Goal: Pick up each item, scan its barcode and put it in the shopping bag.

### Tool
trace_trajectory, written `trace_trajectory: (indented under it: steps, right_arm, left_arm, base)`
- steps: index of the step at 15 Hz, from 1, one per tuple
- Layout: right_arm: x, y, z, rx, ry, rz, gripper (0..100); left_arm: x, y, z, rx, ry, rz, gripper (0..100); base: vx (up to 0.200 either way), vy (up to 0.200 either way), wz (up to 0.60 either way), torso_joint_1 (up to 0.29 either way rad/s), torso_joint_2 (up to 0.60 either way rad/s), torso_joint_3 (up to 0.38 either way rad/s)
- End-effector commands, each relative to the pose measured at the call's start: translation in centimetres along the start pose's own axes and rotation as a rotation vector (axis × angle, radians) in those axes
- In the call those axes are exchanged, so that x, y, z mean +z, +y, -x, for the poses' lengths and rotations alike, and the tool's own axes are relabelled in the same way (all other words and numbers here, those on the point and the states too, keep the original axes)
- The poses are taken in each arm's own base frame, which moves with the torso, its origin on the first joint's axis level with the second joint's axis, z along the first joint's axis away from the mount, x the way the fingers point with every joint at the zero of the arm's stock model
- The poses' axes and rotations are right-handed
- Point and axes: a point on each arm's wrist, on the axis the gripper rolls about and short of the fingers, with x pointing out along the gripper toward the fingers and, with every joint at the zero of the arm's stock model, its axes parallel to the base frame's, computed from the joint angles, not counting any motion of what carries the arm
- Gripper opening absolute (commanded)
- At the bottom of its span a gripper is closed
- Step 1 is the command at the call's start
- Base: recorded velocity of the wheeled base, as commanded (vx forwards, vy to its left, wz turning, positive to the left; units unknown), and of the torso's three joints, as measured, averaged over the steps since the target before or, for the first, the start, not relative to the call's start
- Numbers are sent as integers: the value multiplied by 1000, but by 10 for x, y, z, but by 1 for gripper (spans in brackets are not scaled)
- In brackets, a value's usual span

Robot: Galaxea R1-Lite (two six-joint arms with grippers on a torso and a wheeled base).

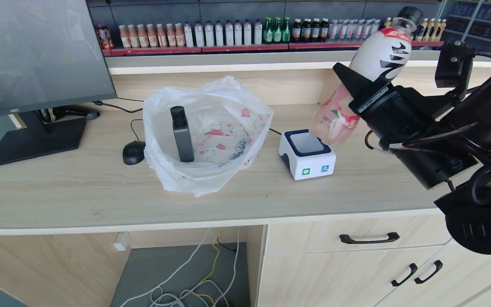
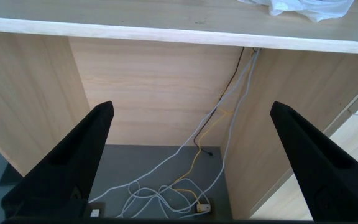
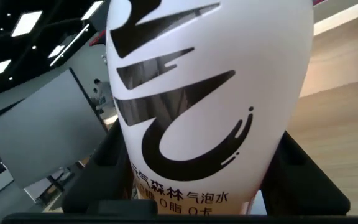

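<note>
My right gripper (image 1: pixel 362 91) is shut on a drink bottle (image 1: pixel 358 83) with a white and pink label and a black cap. It holds the bottle tilted, base down, just above the white scanner box (image 1: pixel 306 154) on the counter. In the right wrist view the bottle (image 3: pixel 204 106) sits close up between the fingers (image 3: pixel 303 168). A white plastic shopping bag (image 1: pixel 205 132) lies open left of the scanner, with a dark grey bottle (image 1: pixel 182 134) upright inside it. My left gripper (image 2: pixel 191 162) hangs open in front of the counter edge, a little above the top, with floor cables beyond it.
A monitor (image 1: pixel 36 55) on its stand occupies the counter's left end, and a black mouse (image 1: pixel 133 152) lies beside the bag. A shelf of bottles (image 1: pixel 271 32) runs behind the counter. Drawers with black handles (image 1: pixel 369 238) sit under the right side.
</note>
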Motion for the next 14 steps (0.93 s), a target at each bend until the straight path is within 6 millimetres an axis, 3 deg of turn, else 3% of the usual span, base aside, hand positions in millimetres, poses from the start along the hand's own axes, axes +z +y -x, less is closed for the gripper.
trace_trajectory:
  steps: [1, 3, 9, 14]
  right_arm:
    - [1, 2, -23, -66, -29, -96, 0]
    - [-6, -3, -36, -133, -34, -178, 0]
    - [-31, -17, -40, -246, -12, -417, 0]
    - [-53, -26, -52, -273, -4, -478, 0]
  left_arm:
    - [0, 0, 0, -1, 0, 1, 100]
    - [0, 0, 0, 1, 0, 1, 100]
    - [0, 0, 0, 1, 0, 1, 100]
    - [0, 0, 0, -1, 0, 1, 100]
  base:
    - [0, 0, 0, 0, 0, 0]
    - [0, 0, 0, 0, 0, 0]
    - [0, 0, 0, 0, 0, 0]
    - [0, 0, 0, 0, 0, 0]
